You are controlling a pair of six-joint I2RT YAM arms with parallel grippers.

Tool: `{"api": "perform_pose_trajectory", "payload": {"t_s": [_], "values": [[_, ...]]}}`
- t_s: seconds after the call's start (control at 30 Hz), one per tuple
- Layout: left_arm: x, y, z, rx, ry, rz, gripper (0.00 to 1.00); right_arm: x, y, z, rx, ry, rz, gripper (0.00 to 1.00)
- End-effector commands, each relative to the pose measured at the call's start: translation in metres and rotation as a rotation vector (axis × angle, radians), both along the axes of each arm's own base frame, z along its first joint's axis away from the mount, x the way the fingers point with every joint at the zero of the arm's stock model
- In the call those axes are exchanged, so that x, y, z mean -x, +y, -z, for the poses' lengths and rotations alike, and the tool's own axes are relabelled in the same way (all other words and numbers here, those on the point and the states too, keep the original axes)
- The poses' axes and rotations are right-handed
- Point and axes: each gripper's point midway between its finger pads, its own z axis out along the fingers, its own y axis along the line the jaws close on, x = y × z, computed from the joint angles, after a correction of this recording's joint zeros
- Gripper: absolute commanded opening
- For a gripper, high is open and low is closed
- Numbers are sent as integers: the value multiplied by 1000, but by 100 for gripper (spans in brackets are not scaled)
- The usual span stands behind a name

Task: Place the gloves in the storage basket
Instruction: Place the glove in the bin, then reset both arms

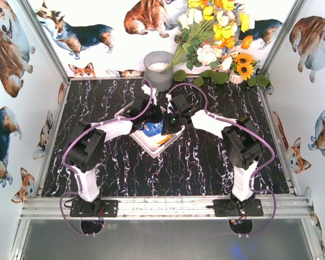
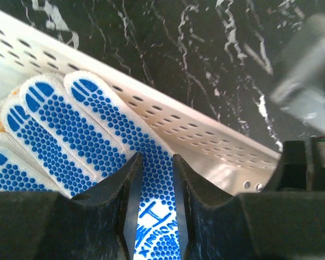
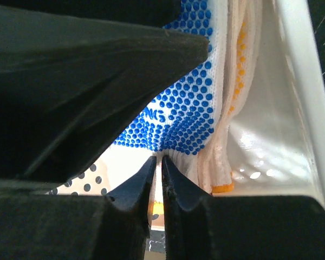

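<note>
The white slotted storage basket [image 1: 151, 151] sits mid-table on the black marble top. Inside it a blue-dotted glove [image 1: 150, 129] lies over a white glove with orange trim [image 1: 163, 140]. Both grippers reach down into the basket. My left gripper [image 2: 156, 157] has its jaws a narrow gap apart, closed on a strip of the blue-dotted glove [image 2: 70, 124] at its printed palm, beside the basket wall [image 2: 195, 135]. My right gripper [image 3: 158, 158] is pinched on the ribbed cuff of that glove [image 3: 189, 108]. The orange-trimmed glove [image 3: 244, 65] rests against the basket side [image 3: 292, 81].
A grey round metal bucket [image 1: 158, 69] stands just behind the basket, and a bunch of artificial flowers [image 1: 216, 38] leans at the back right. Walls with dog pictures and metal rails close in the tabletop on three sides.
</note>
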Motion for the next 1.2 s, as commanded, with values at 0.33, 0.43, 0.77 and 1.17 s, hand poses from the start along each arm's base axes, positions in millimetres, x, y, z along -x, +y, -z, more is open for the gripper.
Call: {"api": "perform_pose_trajectory", "payload": {"t_s": [0.33,0.43,0.77,1.17], "values": [[-8,47,40,-61,80,-143,24,4,-1,-2,-25,-26,23,13],[-8,41,43,-37,96,-125,24,5,1,-4,-35,-25,20,17],[-17,32,-28,22,-15,-94,37,8,1,-65,-102,-116,10,35],[27,116,-115,-29,-206,-193,86,40,-91,-122,-25,-323,171,76]]}}
